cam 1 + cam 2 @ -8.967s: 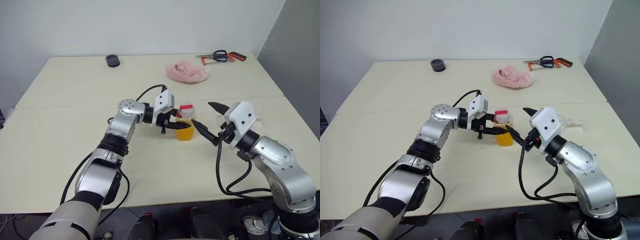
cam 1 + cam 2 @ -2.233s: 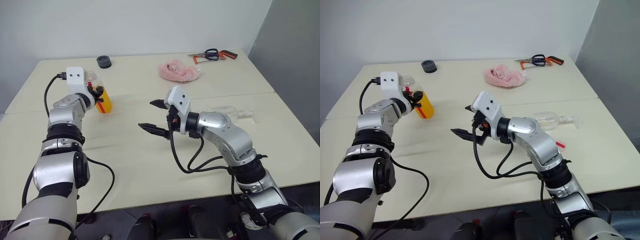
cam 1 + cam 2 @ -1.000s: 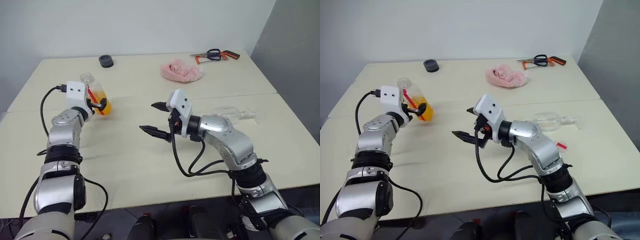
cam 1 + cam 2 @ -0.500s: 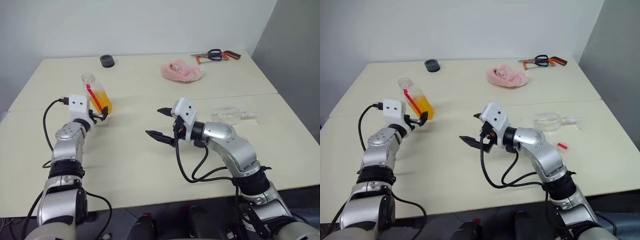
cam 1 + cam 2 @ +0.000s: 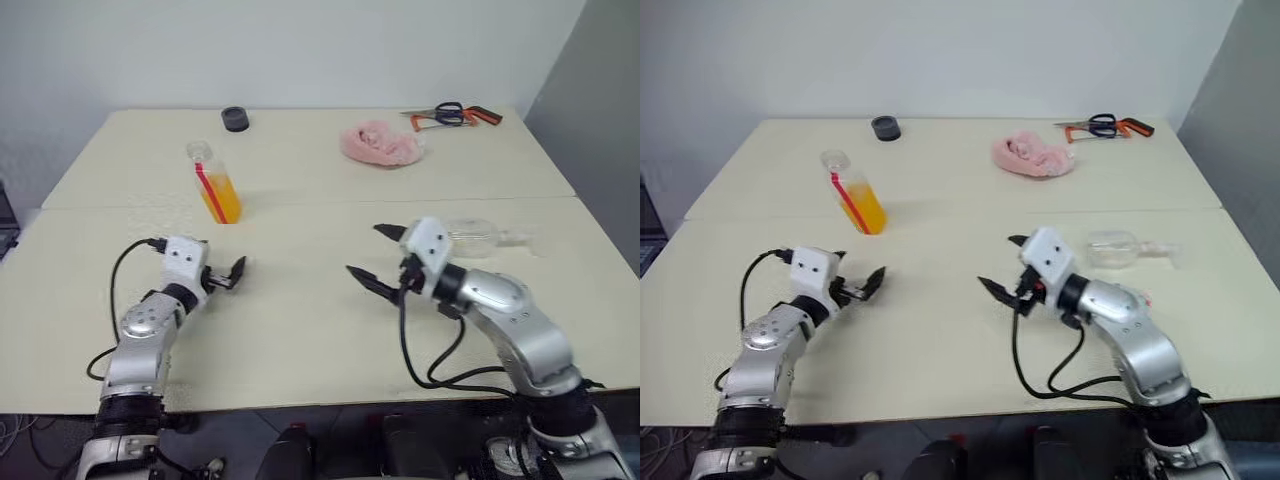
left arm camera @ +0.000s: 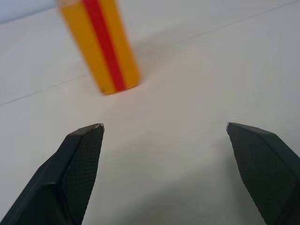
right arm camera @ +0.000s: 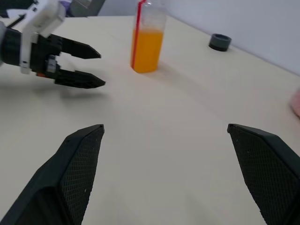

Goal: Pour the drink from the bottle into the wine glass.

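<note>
We are seeing a pink cloth (image 5: 381,143) lying near scissors (image 5: 450,114), and a small dark ring (image 5: 235,119) sitting well left of the scissors on a cream table (image 5: 300,330).

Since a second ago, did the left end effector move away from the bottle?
Yes. The left end effector pulled back toward the table's near edge, leaving the bottle standing alone.

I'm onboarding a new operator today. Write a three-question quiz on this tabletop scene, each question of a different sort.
1. True or false: the left claw grips the bottle.
2. How does the wine glass rest? A upright, B on its side, C upside down.
3. Fill in: the drink fills roughly the bottle's lower ____.

Key: 1 false, both claws are open, the right claw too, and the bottle stands alone on the table. 2 B. 3 half.
</note>
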{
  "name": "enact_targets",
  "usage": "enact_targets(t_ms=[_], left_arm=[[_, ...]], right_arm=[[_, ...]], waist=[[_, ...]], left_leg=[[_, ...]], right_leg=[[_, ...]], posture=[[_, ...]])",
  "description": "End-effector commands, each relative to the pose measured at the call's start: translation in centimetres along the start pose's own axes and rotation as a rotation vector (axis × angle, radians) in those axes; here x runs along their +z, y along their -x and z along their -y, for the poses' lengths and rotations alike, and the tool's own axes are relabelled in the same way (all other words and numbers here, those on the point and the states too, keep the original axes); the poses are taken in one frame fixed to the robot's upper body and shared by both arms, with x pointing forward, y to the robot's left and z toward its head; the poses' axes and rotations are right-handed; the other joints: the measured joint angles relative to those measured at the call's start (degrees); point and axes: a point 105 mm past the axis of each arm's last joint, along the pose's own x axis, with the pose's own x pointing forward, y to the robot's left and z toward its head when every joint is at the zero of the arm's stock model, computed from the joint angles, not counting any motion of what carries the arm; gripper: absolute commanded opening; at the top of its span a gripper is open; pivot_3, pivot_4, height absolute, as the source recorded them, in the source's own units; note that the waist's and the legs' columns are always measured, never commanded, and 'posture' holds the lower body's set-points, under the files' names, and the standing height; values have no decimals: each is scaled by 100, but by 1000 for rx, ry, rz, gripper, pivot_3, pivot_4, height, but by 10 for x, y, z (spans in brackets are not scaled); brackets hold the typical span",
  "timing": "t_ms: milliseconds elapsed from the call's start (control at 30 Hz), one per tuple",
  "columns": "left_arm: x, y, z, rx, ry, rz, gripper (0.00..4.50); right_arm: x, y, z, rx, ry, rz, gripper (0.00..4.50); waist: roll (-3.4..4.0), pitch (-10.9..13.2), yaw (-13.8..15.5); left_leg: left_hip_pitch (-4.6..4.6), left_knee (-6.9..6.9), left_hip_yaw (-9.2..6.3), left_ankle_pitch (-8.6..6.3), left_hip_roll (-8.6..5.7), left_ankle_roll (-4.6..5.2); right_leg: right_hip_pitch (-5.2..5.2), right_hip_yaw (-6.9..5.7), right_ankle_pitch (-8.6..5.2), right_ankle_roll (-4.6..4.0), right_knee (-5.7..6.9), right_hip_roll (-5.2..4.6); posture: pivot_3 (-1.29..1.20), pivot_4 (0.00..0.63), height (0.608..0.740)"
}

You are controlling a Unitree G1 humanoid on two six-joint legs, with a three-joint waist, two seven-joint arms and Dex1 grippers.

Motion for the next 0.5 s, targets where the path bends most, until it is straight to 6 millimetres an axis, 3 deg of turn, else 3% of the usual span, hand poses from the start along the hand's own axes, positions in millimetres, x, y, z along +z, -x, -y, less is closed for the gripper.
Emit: enact_targets(t_ms=[33, 200, 400, 500], left_arm=[[39, -13, 26, -132, -34, 121, 4479], [68, -28, 65, -395, -47, 176, 4479], [98, -33, 101, -705, -113, 218, 4479], [103, -29, 115, -836, -155, 217, 4479]], right_arm=[[9, 26, 31, -174, 162, -4, 4500], [-18, 59, 67, -333, 455, -185, 4500], [-61, 102, 100, -415, 584, -455, 4500], [-72, 115, 114, -433, 639, -541, 4500]], waist=[[0, 0, 18], [0, 0, 27], [0, 1, -35], [1, 1, -54]], left_leg=[[5, 0, 2, 0, 0, 1], [16, 1, 6, 1, -2, 1], [19, 1, 21, 1, -1, 1], [23, 3, 30, 1, -3, 2]], right_leg=[[7, 0, 1, 1, -2, 0], [25, -3, 4, 6, -11, 3], [32, -2, 3, 6, -19, 8], [35, 1, 4, 7, -19, 13]], posture=[[0, 150, 740], [0, 150, 740], [0, 150, 740], [0, 150, 740]])
